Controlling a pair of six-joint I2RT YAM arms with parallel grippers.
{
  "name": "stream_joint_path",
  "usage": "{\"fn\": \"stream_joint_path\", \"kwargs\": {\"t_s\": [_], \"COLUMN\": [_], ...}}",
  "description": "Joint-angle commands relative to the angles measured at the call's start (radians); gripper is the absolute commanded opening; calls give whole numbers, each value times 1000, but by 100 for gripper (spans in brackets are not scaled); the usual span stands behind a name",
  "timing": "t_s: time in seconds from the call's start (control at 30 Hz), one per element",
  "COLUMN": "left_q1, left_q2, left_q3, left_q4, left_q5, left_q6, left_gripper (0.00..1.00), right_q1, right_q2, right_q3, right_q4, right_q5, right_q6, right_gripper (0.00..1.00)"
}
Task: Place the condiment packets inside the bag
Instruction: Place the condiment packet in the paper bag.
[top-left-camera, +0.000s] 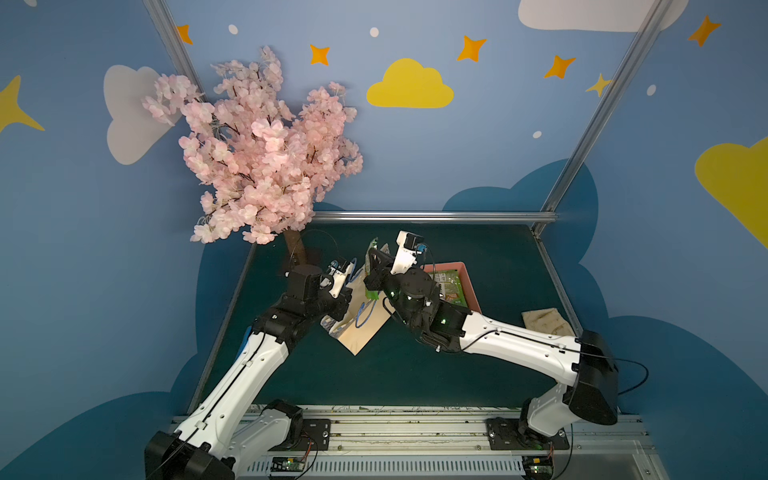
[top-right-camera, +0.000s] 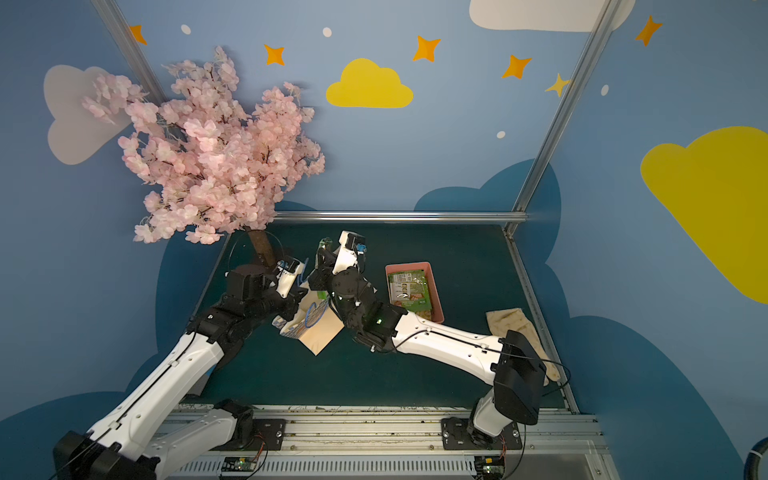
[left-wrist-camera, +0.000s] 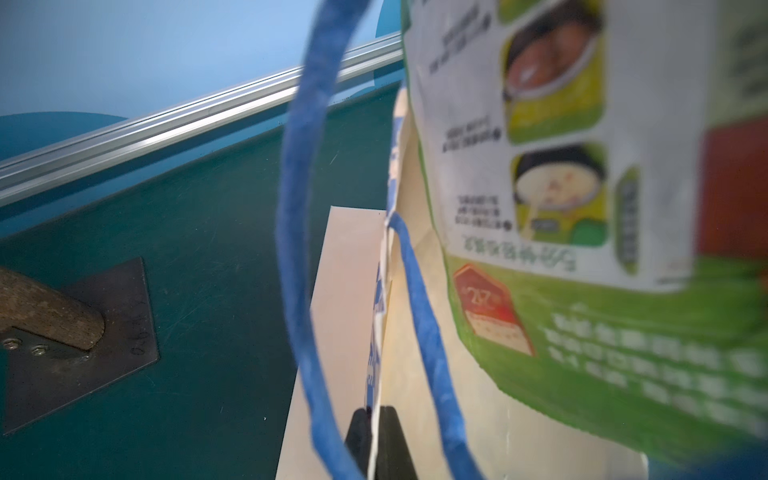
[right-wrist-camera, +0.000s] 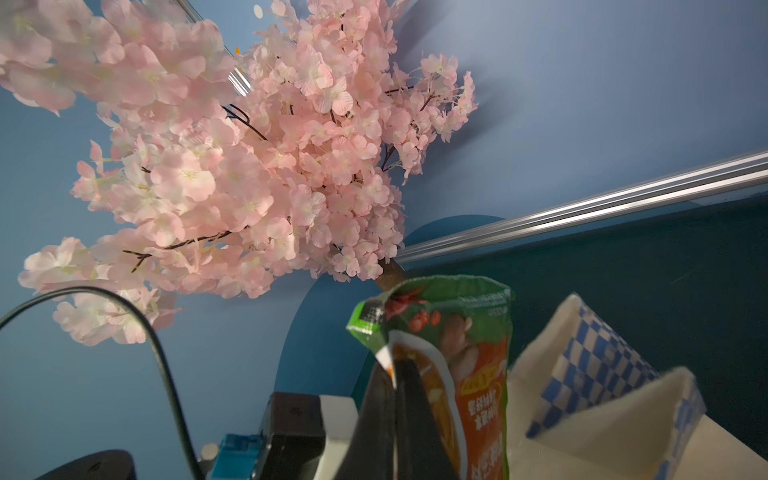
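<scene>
The cream bag (top-left-camera: 360, 328) (top-right-camera: 320, 332), with blue-white checks and blue cord handles (left-wrist-camera: 293, 216), stands mouth up on the green table between my arms. My left gripper (left-wrist-camera: 376, 409) (top-left-camera: 351, 297) is shut on the bag's upper paper edge (left-wrist-camera: 384, 291). My right gripper (right-wrist-camera: 395, 365) (top-left-camera: 376, 266) is shut on a green condiment packet (right-wrist-camera: 469, 332) (left-wrist-camera: 582, 208) (top-left-camera: 371, 252) (top-right-camera: 323, 245). That packet hangs upright, its lower end inside the bag's open mouth (right-wrist-camera: 598, 374). More green condiment packets (top-left-camera: 451, 286) (top-right-camera: 409, 291) lie in the pink tray.
The pink tray (top-left-camera: 471, 291) (top-right-camera: 436, 291) sits right of the bag, partly behind my right arm. A cream cloth (top-left-camera: 544, 320) (top-right-camera: 509, 322) lies at the right table edge. A pink blossom tree (top-left-camera: 257, 158) rises at the back left, its trunk (left-wrist-camera: 45, 311) bolted close to the bag.
</scene>
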Motion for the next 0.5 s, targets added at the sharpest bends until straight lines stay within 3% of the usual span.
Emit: {"fn": "stream_joint_path", "kwargs": {"t_s": [0.0, 0.37, 0.47], "left_q1": [-3, -3, 2], "left_q2": [-14, 6, 4], "left_q3": [72, 180, 196], "left_q4": [-7, -72, -89], "left_q5": [-4, 17, 32], "left_q6": [-2, -60, -69], "left_gripper": [3, 3, 3], "right_q1": [21, 31, 19], "right_q2": [-4, -39, -56], "right_q3": [5, -8, -10], "right_q4": [-38, -417, -485], "right_q5": [28, -54, -7], "right_q6": [-43, -224, -216], "right_gripper": [0, 0, 0]}}
